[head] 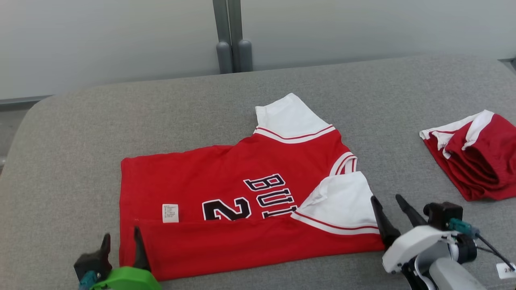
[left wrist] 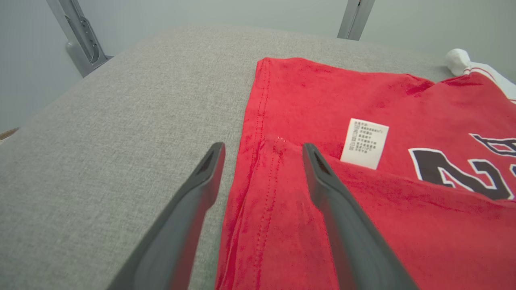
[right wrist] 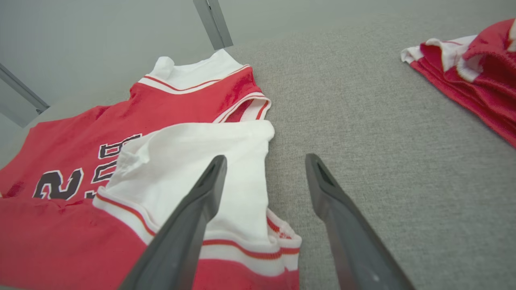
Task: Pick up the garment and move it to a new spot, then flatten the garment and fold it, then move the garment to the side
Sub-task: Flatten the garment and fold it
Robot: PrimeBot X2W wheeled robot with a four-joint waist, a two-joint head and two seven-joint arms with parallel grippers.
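Left gripper (head: 121, 233): at the near left of the bench (head: 72, 133), jaws released and spread wide, gripping nothing. In the left wrist view one finger is over bare grey fabric and the other over red cloth, with the garment's stitched left hem running between them.

Right gripper (head: 386, 198): near right, jaws likewise released, empty. Fingertips are just beside the right end of the garment. In the right wrist view one finger lies over the white sleeve (head: 342, 197) and the other over bare bench.

Garment (head: 225, 177): red jersey with white sleeves, lying flat across the middle of the bench, collar end toward the right. Its near long edge is turned over onto the body as a red band, and the near sleeve lies on top with it. A white care label (head: 170, 213) sticks out at the fold line, toward the left end. The black number and lettering (head: 250, 197) are partly covered by the band. The far sleeve (head: 286, 117) points toward the far edge.

Second red-and-white garment (head: 475, 157): bundled in folds at the right edge, well apart from the jersey.

Two grey posts (head: 231, 40) stand behind the far edge, against a pale wall.
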